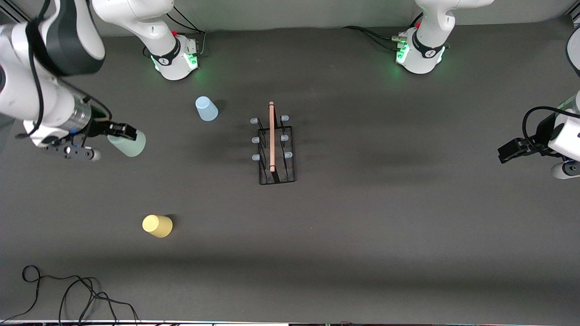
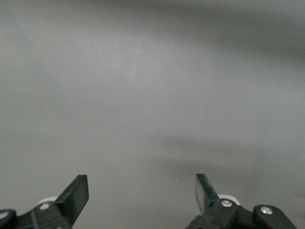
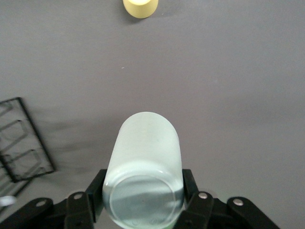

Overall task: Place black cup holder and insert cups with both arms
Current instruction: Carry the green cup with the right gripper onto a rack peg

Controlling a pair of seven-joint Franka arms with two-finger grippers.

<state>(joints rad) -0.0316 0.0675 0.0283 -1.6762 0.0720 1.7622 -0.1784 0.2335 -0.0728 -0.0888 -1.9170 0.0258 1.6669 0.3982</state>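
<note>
The black cup holder [image 1: 274, 149] stands upright mid-table, its wooden rod handle on top and pale-tipped pegs bare; its wire base also shows in the right wrist view [image 3: 21, 143]. My right gripper [image 1: 123, 132] is shut on the pale grey-green cup [image 1: 129, 143], held upside down at the right arm's end of the table; the cup [image 3: 143, 167] sits between both fingers. The light blue cup [image 1: 206, 108] stands upside down near the right arm's base. The yellow cup [image 1: 157, 225] [image 3: 140, 7] sits nearer the front camera. My left gripper [image 1: 509, 151] [image 2: 142, 193] waits open at the left arm's end.
A black cable [image 1: 68, 294] lies coiled on the table at the front edge, toward the right arm's end. Both arm bases [image 1: 174, 56] [image 1: 419, 54] stand along the table's edge farthest from the front camera.
</note>
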